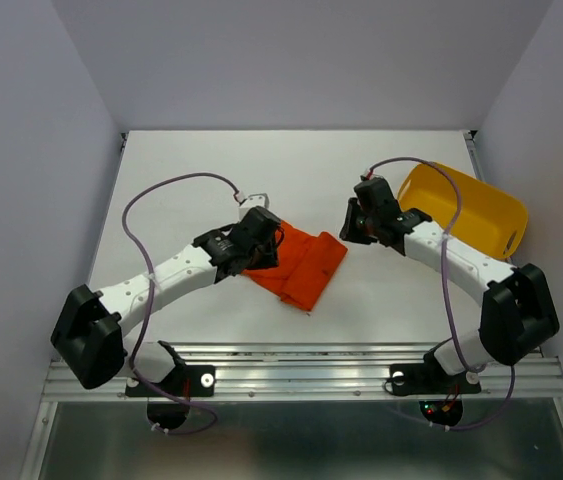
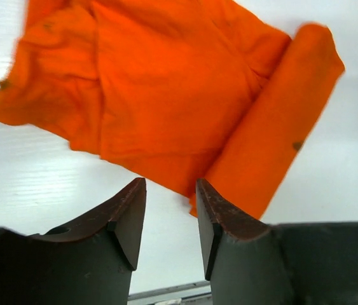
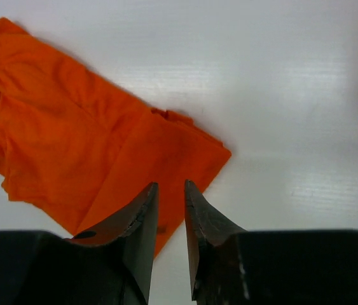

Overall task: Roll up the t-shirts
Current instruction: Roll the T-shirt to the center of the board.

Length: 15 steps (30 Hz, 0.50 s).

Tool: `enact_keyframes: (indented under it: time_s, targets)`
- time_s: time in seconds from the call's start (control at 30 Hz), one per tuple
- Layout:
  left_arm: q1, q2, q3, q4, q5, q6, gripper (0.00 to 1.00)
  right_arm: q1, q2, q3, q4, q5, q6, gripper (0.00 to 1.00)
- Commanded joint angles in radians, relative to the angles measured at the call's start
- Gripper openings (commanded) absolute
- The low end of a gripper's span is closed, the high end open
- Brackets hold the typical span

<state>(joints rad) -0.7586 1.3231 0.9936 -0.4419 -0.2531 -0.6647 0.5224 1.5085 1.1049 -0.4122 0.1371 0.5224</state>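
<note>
You had a white table (image 1: 201, 165) shut in by a plain pale left wall (image 1: 21, 150), far wall (image 1: 301, 60) and right wall (image 1: 561, 90); an aluminium rail (image 1: 301, 372) ran along its near edge; the light was even.

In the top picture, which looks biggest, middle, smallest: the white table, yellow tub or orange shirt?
1. white table
2. yellow tub
3. orange shirt, nearly the tub's size and partly hidden, so unsure.
</note>
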Motion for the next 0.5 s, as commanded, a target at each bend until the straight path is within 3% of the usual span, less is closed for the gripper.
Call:
enact_keyframes:
  time_s: [0.0, 0.07, 0.17, 0.27, 0.3, 0.33, 0.47]
  targets:
    - [-0.073, 0.034, 0.017, 0.015, 0.033, -0.003, 0.48, -0.007, -0.076, -0.123, 0.021, -0.172, 0.140, 0.29]
    - [-0.085, 0.054, -0.016, 0.067, 0.092, -0.012, 0.48, -0.007, -0.120, -0.195, 0.041, -0.195, 0.174, 0.29]
    - [-0.087, 0.088, -0.026, 0.111, 0.104, -0.041, 0.38, -0.007, -0.154, -0.261, 0.039, -0.174, 0.194, 0.29]
    - [-0.084, 0.154, -0.001, 0.101, 0.035, -0.041, 0.23, -0.007, -0.171, -0.299, 0.029, -0.168, 0.208, 0.29]
    - [-0.079, 0.201, 0.017, 0.100, 0.009, -0.036, 0.10, -0.007, -0.180, -0.324, 0.027, -0.169, 0.212, 0.29]
    - [-0.077, 0.227, 0.026, 0.094, 0.002, -0.036, 0.03, -0.007, -0.185, -0.333, 0.030, -0.172, 0.217, 0.29]
    - [-0.077, 0.335, 0.056, 0.101, -0.008, -0.026, 0.00, -0.007, -0.197, -0.369, 0.044, -0.192, 0.234, 0.29]
